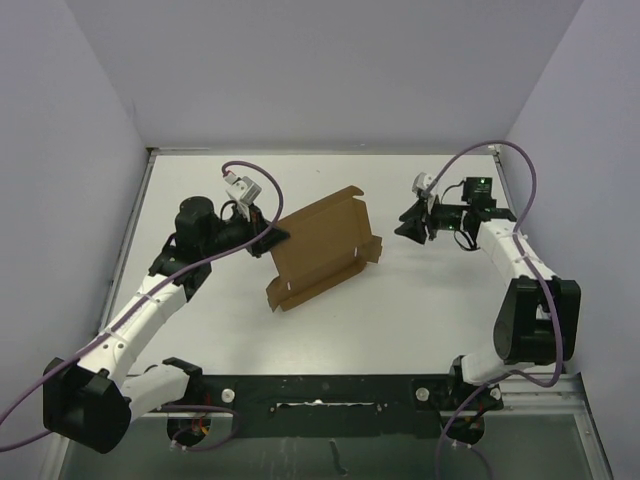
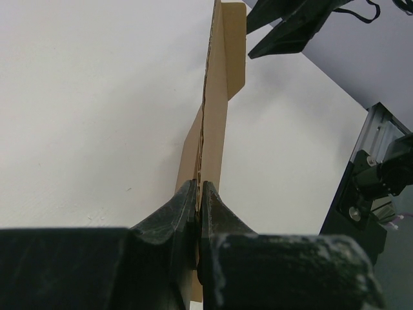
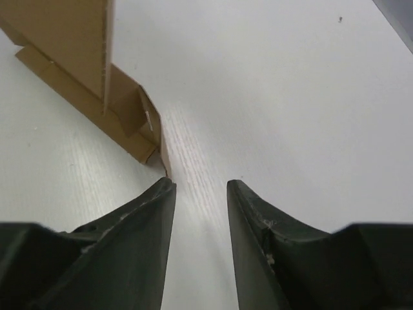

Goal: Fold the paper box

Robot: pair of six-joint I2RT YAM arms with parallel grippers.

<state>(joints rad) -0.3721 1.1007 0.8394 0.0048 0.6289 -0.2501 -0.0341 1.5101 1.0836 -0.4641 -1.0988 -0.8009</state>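
Note:
The paper box (image 1: 322, 246) is a brown cardboard sheet with flaps, raised at a tilt in the middle of the white table, its lower edge clear of the surface. My left gripper (image 1: 272, 240) is shut on the sheet's left edge; the left wrist view has the paper box (image 2: 216, 103) edge-on, running away from the pinched fingers (image 2: 213, 206). My right gripper (image 1: 410, 228) hangs a short way right of the sheet, open and empty. In the right wrist view the paper box (image 3: 71, 45) sits just beyond the left fingertip of my right gripper (image 3: 200, 184).
Grey walls close in the white table (image 1: 400, 320) at the back and on both sides. A black mounting rail (image 1: 330, 390) runs along the near edge between the arm bases. Purple cables loop above both arms.

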